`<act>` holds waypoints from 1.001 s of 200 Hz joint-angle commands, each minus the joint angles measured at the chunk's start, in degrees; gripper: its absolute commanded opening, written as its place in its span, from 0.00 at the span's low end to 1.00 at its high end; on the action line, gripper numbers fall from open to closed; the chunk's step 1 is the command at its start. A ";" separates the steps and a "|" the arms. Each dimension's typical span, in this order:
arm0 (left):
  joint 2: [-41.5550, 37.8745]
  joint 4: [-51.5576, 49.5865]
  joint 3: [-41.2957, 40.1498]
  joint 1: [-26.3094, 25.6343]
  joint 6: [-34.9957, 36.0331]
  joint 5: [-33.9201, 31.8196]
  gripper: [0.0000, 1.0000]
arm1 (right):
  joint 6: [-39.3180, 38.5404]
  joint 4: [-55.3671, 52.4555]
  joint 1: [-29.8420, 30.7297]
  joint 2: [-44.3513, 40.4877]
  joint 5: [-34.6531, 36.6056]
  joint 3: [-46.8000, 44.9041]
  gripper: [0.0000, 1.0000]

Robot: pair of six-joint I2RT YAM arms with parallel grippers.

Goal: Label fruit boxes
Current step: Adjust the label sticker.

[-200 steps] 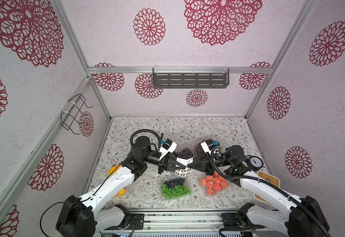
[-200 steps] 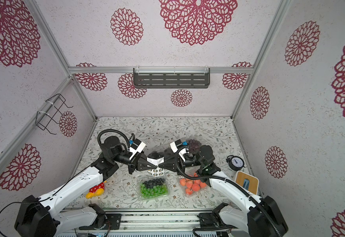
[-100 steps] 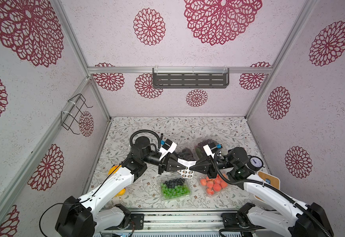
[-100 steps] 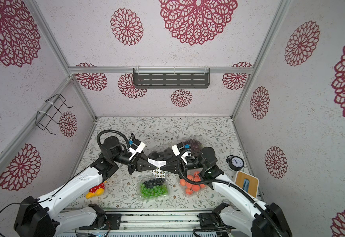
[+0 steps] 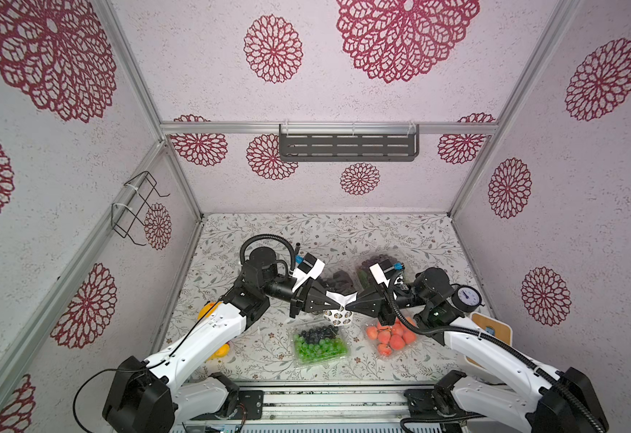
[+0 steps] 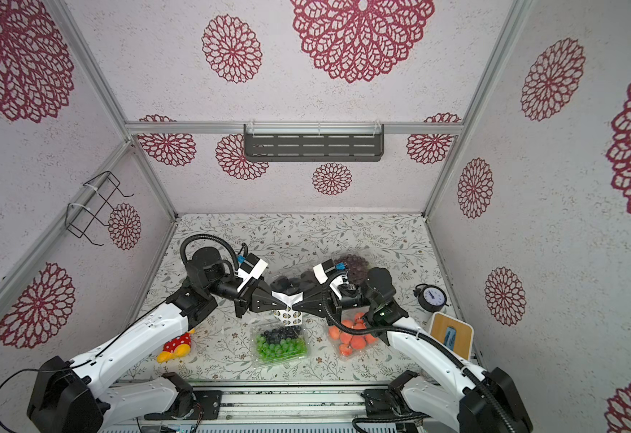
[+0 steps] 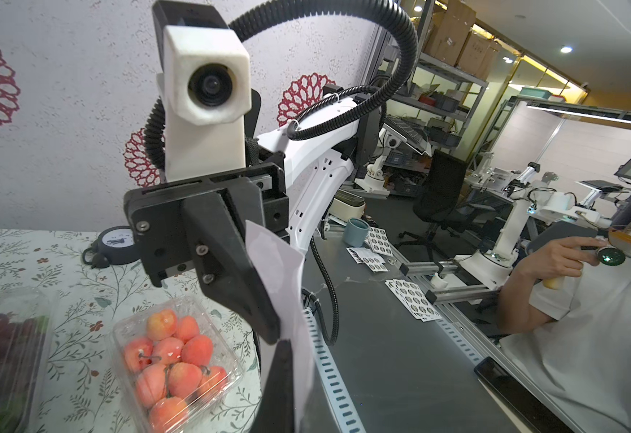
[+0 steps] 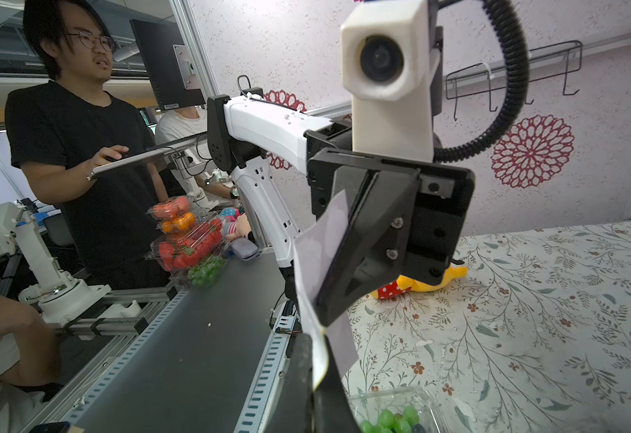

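The sheet (image 5: 334, 298) is still clenched by left pincer (image 5: 327, 301) and right pincer (image 5: 348, 305) above the boxes (image 5: 319, 343) on the counter (image 5: 254, 352), its stickers (image 6: 287, 317) shown only in top views, its white back in wrist views.

- Both top views: bright, even, diffuse light. Focus is sharp throughout. Shadows on the tabletop (image 5: 400, 240) are faint and soft-edged.
- Both top views: wide-angle lens. The straight frame rails (image 5: 134, 75) splay toward the picture edges.
- Left wrist view: strong barrel distortion. My left claw (image 7: 286, 348) is dark and soft at the lens. A ceiling lamp (image 7: 566, 49) flares in the room behind.
- Left wrist view: the sticker sheet (image 7: 284, 270) reads pale and lightly shaded. The orange-red fruit box (image 7: 179, 360) shows small glare spots.
- Right wrist view: my right claw (image 8: 314, 360) is dark and blurred. The tabletop is bright, the room behind dimmer.
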 commanded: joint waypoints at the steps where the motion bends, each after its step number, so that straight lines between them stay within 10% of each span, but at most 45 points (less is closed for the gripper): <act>1: 0.62 -1.12 1.13 0.32 1.40 0.99 0.00 | 1.12 4.17 -0.05 0.28 -1.12 2.05 0.00; 135: 0.10 -2.97 0.30 0.12 2.88 -0.43 0.00 | 5.94 12.35 -0.04 3.58 -1.43 2.07 0.00; 200: -2.51 1.68 -2.19 1.60 0.35 0.00 0.08 | -2.45 -0.59 -0.05 0.08 1.12 2.70 0.00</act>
